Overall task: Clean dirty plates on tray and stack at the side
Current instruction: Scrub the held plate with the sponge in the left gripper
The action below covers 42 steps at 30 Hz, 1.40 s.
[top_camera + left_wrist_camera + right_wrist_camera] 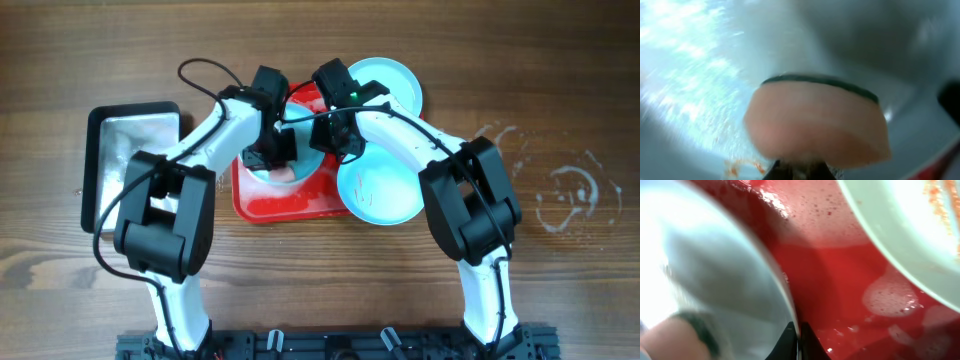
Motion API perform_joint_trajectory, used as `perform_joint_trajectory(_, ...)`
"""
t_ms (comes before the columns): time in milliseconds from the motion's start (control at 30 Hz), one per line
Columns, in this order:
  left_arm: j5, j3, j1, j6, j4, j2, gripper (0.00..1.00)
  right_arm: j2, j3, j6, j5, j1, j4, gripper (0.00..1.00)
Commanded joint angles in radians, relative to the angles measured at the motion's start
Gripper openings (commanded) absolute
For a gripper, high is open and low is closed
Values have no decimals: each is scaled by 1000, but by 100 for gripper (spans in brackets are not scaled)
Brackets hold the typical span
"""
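Wooden table (pixel 560 290) bearing a sudsy red tray (pixel 285 205). Left gripper (pixel 797 172) pinches a pink sponge (pixel 815 125) against a plate (pixel 690 65) on the tray, while right gripper (pixel 797 340) is clamped on that plate's rim. Another plate (pixel 380 190) overlaps the tray's right edge.

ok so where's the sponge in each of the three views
Overhead: the sponge is a small pinkish patch near the centre, on the plate that sits on the red tray.
Left wrist: it fills the lower middle, with a dark green edge on top.
Right wrist: bottom left corner, blurred.
Shared landmark: the pale plate under it, seen in all three views.
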Motion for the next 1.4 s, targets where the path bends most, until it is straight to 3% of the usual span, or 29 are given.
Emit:
perform_joint_trajectory(0, -499, -50, 15, -220, 97, 75, 4, 18, -10, 3, 25, 2, 1, 4)
perform_joint_trajectory(100, -552, -50, 14, -234, 201, 75, 4, 18, -10, 3, 25, 2, 1, 4)
perform_joint_trajectory(367, -531, -50, 4, -233, 421, 75, 4, 18, -10, 4, 25, 2, 2, 4)
perform_joint_trajectory(467, -411, -50, 2, -219, 472, 75, 4, 18, -10, 4, 25, 2, 5, 4)
perform_joint_trajectory(567, -114, -50, -2, -49, 531, 75, 4, 18, -10, 3, 25, 2, 5, 4)
perform_joint_trajectory(667, -13, -50, -8, 76, 540, 75, 4, 18, -10, 3, 25, 2, 5, 4)
perform_joint_trajectory(767, 67, -50, -14, 191, 511, 75, 4, 18, -10, 3, 25, 2, 5, 4)
perform_joint_trajectory(900, 96, -50, -12, 256, 384, 74, 4, 18, -10, 3, 25, 2, 5, 4)
perform_joint_trajectory(1133, 96, -50, 3, 256, 93, 74, 4, 18, -10, 4, 24, 2, 11, 4)
perform_joint_trajectory(1367, 42, -50, 18, 302, -29, 74, 4, 18, -10, -1, 24, 2, 8, 4)
